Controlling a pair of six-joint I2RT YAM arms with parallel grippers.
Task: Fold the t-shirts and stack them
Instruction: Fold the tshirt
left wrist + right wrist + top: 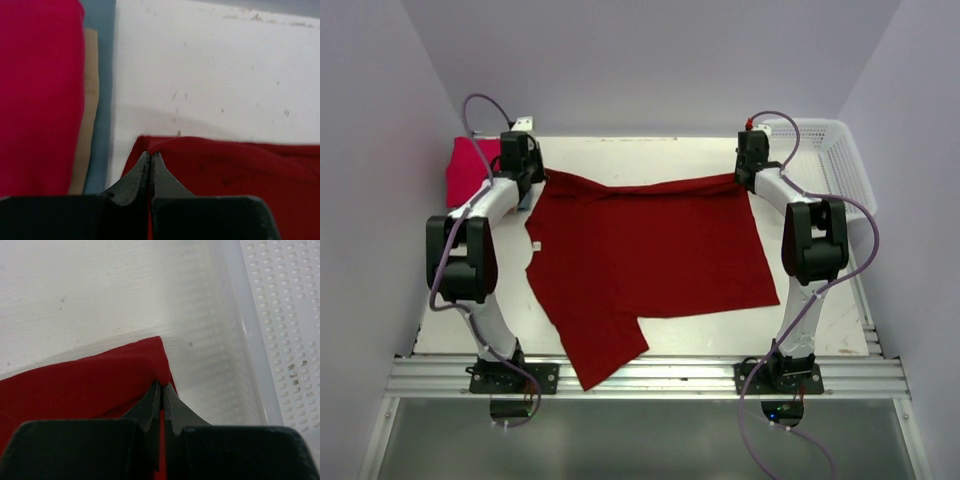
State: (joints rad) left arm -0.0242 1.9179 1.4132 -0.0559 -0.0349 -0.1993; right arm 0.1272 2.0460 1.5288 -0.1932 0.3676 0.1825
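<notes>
A dark crimson t-shirt lies spread across the white table, one flap reaching over the near rail. My left gripper is shut on its far left corner; in the left wrist view the gripper pinches the red cloth. My right gripper is shut on the far right corner, and in the right wrist view this gripper bites the cloth's corner. The far hem sags slack between both grippers. A folded pinkish-red t-shirt rests at the far left.
A white mesh basket stands at the far right, close beside the right gripper. A tan strip and a blue-grey strip run between the pinkish-red shirt and the table top. Grey walls close in on three sides.
</notes>
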